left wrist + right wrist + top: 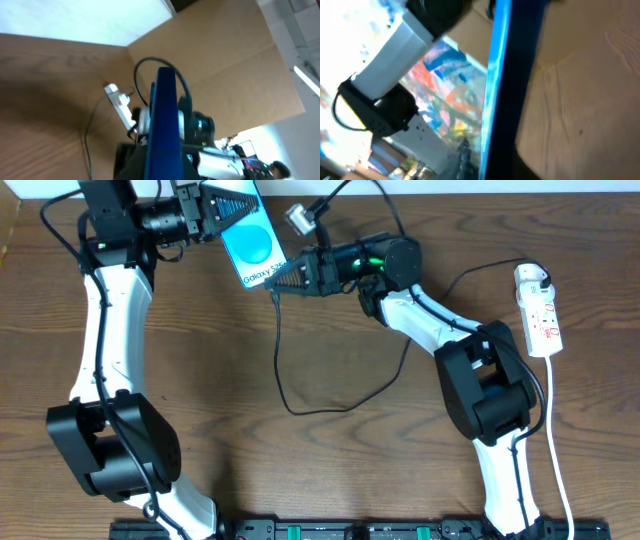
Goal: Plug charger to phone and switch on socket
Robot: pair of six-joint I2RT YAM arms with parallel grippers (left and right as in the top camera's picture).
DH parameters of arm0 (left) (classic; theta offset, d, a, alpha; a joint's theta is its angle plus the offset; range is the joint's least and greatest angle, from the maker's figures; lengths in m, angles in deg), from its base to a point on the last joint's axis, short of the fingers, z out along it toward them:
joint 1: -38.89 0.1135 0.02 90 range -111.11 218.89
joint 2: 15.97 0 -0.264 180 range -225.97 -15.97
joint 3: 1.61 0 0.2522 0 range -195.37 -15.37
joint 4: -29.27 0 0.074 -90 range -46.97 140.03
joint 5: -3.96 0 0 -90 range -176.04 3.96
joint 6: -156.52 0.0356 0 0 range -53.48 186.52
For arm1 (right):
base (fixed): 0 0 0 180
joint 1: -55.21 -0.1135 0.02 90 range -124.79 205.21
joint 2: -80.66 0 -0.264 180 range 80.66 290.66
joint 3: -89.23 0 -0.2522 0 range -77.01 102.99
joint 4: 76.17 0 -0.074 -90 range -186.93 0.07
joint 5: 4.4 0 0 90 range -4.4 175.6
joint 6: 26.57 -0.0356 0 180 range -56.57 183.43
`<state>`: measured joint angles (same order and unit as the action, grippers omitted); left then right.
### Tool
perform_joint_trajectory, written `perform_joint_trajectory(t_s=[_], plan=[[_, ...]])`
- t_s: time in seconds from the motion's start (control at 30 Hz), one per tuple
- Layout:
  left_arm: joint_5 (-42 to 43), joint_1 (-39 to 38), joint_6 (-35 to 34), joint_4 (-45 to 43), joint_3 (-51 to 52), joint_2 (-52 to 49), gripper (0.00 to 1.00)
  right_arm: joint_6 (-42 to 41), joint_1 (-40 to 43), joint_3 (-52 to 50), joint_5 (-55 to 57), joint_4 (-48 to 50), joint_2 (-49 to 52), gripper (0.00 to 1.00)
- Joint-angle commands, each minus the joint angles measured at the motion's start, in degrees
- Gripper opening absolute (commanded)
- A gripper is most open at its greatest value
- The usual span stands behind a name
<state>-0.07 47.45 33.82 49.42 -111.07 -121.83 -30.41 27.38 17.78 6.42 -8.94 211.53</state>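
The phone (252, 242), blue screen with "Galaxy S25+" text, is held off the table at the top centre by my left gripper (215, 210), which is shut on its upper end. It shows edge-on in the left wrist view (165, 125) and in the right wrist view (507, 85). My right gripper (284, 280) is opening at the plug end of the charger, right at the phone's lower end. The black cable (285, 370) hangs down, loops over the table and runs to the white adapter (530, 277) in the socket (543, 320) at the far right. Whether the plug tip is in the phone is hidden.
The socket's white cord (560, 470) runs down the right side to the front edge. Both arm bases stand at the front, left (110, 450) and right (490, 400). A cardboard wall (225, 65) stands beside the table.
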Motion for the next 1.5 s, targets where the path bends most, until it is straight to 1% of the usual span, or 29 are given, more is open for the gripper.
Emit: perform_joint_trajectory(t_s=[0.0,0.1,0.17,0.3,0.5,0.67,0.77,0.9,0.97,1.07,1.13,1.27,1.47], plan=[[4.1,-0.7,1.0,0.0,0.0,1.4,0.08,1.1,1.4,1.2,5.7,0.4,-0.3,0.31],[4.0,-0.7,1.0,0.0,0.0,1.4,0.07,1.1,1.4,1.2,5.6,0.4,-0.3,0.49],[4.1,-0.6,1.0,0.0,0.0,1.4,0.07,1.1,1.4,1.2,5.4,0.4,-0.3,0.54],[4.0,-0.6,1.0,-0.1,0.0,1.4,0.07,1.1,1.6,1.2,5.0,0.4,-0.3,0.7],[4.0,0.9,1.0,-0.1,0.0,1.4,0.07,1.1,1.9,1.2,3.6,0.4,-0.3,0.83],[4.0,4.7,0.2,-0.1,0.0,1.4,0.07,1.1,2.7,1.2,2.0,0.4,-0.3,0.92],[4.0,7.6,-1.5,-0.1,0.0,1.4,0.08,1.1,3.1,1.2,0.9,-0.1,-0.3,0.99],[4.0,12.5,-4.5,-0.1,0.0,1.4,0.07,1.6,3.5,1.2,0.7,-5.4,-0.3,0.99],[4.0,15.0,-5.9,0.0,0.0,1.4,0.08,3.7,3.5,1.2,0.7,-10.0,-0.3,0.99],[4.0,18.5,-8.0,0.0,0.0,1.4,0.07,7.8,3.3,1.2,1.6,-19.6,-0.3,0.99],[4.0,20.4,-9.2,0.0,0.0,1.4,0.08,11.9,3.0,1.2,2.8,-27.9,-0.3,0.99],[4.1,23.3,-9.7,0.0,0.0,1.4,0.07,18.9,2.0,1.2,7.5,-42.9,-0.3,0.99],[4.1,25.7,-9.6,0.0,0.0,1.4,0.07,26.5,-1.2,1.4,15.6,-56.8,-0.3,0.99]])
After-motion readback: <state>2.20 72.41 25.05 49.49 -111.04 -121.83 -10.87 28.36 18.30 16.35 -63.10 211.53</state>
